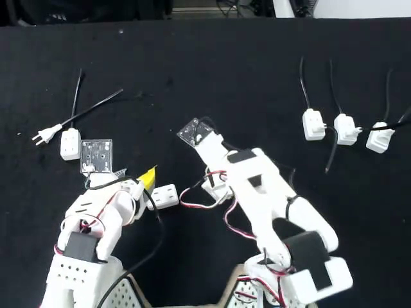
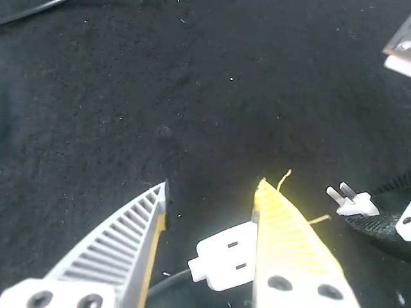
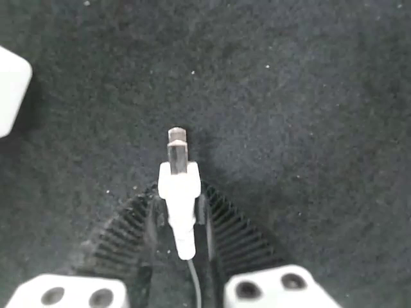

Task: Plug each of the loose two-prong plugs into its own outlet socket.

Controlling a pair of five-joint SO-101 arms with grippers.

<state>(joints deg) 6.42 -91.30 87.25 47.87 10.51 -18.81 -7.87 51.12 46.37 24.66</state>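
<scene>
A table (image 1: 212, 64) draped in matt black cloth, evenly lit. Beyond the table's far edge lie dark cables (image 1: 234, 6) and a pale panel (image 1: 347, 8), perhaps a wall.

Tabletop (image 1: 192, 70): covered in a black, matte, felt-like cloth that lies flat. The wrist views show scattered pale specks (image 2: 232, 79) on the surface (lint or dust, cannot tell which).

A narrow strip of the room shows beyond the far edge of the tabletop. At its left end are dark bulky items (image 1: 83, 9), their detail not legible. Near the centre is a tangle of dark cables (image 1: 234, 6). At the right end is a plain white panel (image 1: 359, 8).
</scene>
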